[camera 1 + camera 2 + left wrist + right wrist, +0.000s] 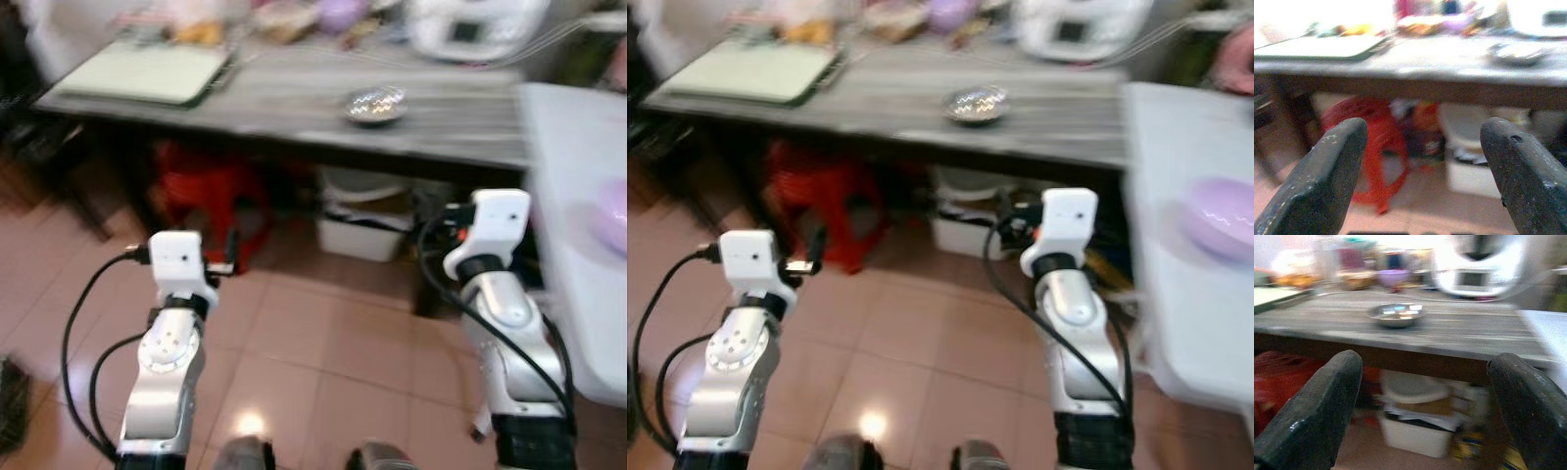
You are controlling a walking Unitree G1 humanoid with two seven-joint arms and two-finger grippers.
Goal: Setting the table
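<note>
Task looked barely begun. Both arms were raised short of the grey table [294, 108], carrying nothing. Left gripper [1422, 166] and right gripper [1425, 406] had fingers spread wide, empty. One metal bowl [374, 105] sat on the table at 12 o'clock from the right gripper, untouched. A purple bowl [1220, 215] lay on the white table [1176, 294] at 3 o'clock. Clutter lined the far edge; red stool [206, 191] underneath; pink tile floor [323, 333].

light: bright, overexposed at far edge | blur: all views | glare: floor tile [250, 423] | under-table: shadowed
</note>
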